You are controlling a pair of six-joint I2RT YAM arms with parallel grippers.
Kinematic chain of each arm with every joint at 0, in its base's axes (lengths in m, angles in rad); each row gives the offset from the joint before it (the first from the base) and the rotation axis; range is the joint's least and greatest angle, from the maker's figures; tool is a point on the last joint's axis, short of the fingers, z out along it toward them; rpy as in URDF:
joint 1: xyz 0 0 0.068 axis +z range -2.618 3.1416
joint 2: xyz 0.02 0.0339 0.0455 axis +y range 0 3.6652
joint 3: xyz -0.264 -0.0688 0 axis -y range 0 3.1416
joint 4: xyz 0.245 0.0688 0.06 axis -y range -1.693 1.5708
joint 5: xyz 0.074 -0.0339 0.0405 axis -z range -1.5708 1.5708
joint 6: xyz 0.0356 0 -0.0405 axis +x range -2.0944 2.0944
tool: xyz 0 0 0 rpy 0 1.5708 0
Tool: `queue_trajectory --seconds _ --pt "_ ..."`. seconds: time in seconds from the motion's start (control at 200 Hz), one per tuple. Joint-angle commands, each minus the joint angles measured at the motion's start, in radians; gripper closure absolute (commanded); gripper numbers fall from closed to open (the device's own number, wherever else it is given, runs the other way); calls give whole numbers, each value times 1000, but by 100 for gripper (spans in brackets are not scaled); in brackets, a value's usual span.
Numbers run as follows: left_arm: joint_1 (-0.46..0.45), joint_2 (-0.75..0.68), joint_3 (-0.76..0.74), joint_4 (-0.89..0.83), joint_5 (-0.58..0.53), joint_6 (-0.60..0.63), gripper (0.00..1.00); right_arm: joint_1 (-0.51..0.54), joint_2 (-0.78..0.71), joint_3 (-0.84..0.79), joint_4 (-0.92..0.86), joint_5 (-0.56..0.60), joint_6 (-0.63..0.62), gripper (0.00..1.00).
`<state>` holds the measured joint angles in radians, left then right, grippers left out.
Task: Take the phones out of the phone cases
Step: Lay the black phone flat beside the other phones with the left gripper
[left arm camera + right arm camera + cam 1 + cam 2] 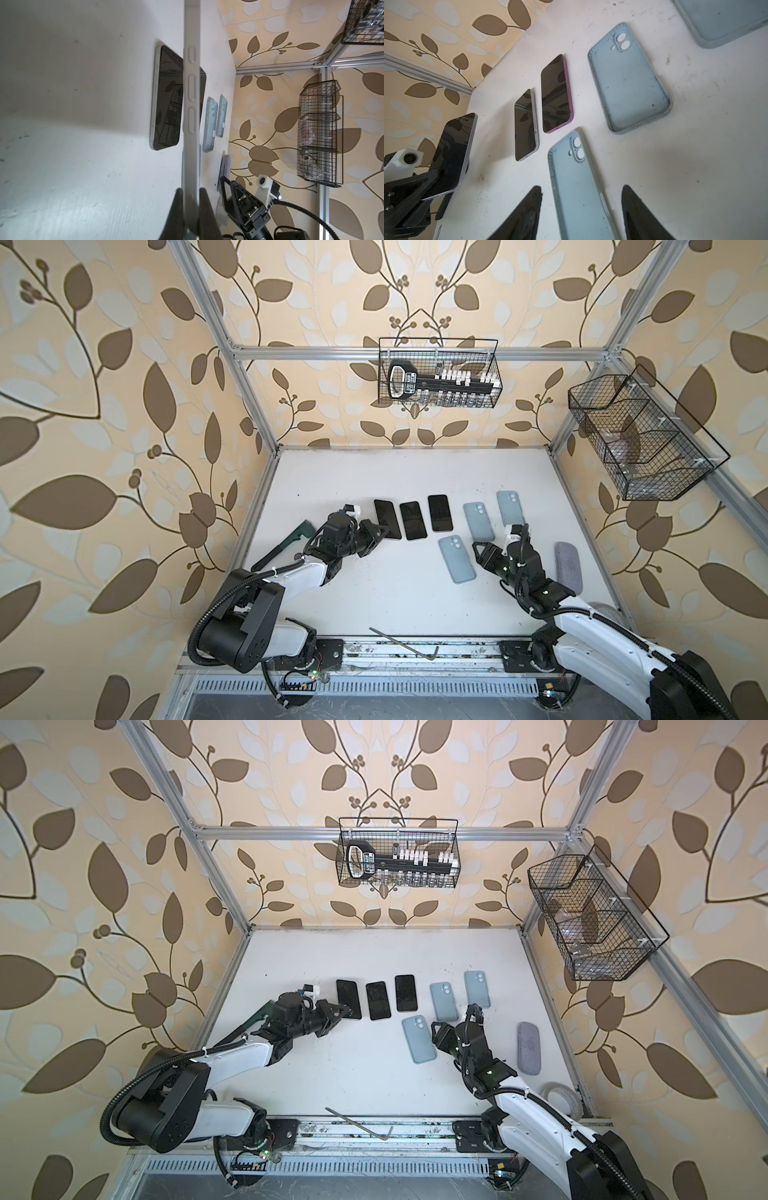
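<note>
1. Overhead pics of a white tabletop (395, 472). Read it as a clock dial: 12 = far wall, 6 = arm bases.
2. The left gripper (384, 531) (340, 1011) reaches in from approx 8 o'clock. Its jaws are clamped on the near end of a black-screened phone w/ a pale rim (386, 514) (348, 995), at approx 11 o'clock.
3. Left wrist pic: the phone (191, 124) runs edge-on btwn the two dark fingers (176, 207), w/ three oblong side buttons showing.
4. Right wrist pic: the phone (454, 145) sits tilted, its gripped end off the table. Can't tell if the far end touches.
5. The right gripper (482, 551) (440, 1031) comes from approx 5 o'clock, jaws apart, holding nothing. It's just beside the nearest pale blue soft phone case (457, 559) (419, 1040), right of centre.
6. Right wrist pic: that case (577, 187) lies hollow side up btwn the dark fingers (525, 212), clear of both.
7. Two more pale blue cases (478, 521) (510, 509) lie side by side at approx 1 o'clock.
8. Two more black-screened phones lie flat, screens up, at 12 o'clock, btwn the held phone and the cases: a grey-rimmed phone (526, 126) and a purple-rimmed phone (556, 95).
9. A grey oval fabric pouch (568, 568) lies at the 3 o'clock edge.
10. An L-shaped metal hex key (403, 642) lies at 6 o'clock.
</note>
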<state>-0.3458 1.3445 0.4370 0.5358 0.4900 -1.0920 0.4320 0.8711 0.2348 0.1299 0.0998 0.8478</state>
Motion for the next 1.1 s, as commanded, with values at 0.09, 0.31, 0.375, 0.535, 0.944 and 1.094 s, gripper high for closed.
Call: queue_trajectory --seconds 0.09,0.31,0.375,0.535,0.944,1.094 --pt "4 34 -9 160 -5 103 100 -11 3 -34 54 -24 -10 38" --pt "8 202 -58 351 -1 89 100 -18 4 -63 77 -45 1 38" --pt "8 248 -67 423 3 67 100 -20 -8 -72 69 -44 0 38" --pt "13 338 -61 508 2 37 100 -27 -48 -87 43 -37 3 38" --pt "51 461 -105 684 -22 -47 100 -45 -69 -104 26 -44 2 38" --pt "53 412 -98 593 -33 -17 96 -45 -56 -104 40 -46 5 38"
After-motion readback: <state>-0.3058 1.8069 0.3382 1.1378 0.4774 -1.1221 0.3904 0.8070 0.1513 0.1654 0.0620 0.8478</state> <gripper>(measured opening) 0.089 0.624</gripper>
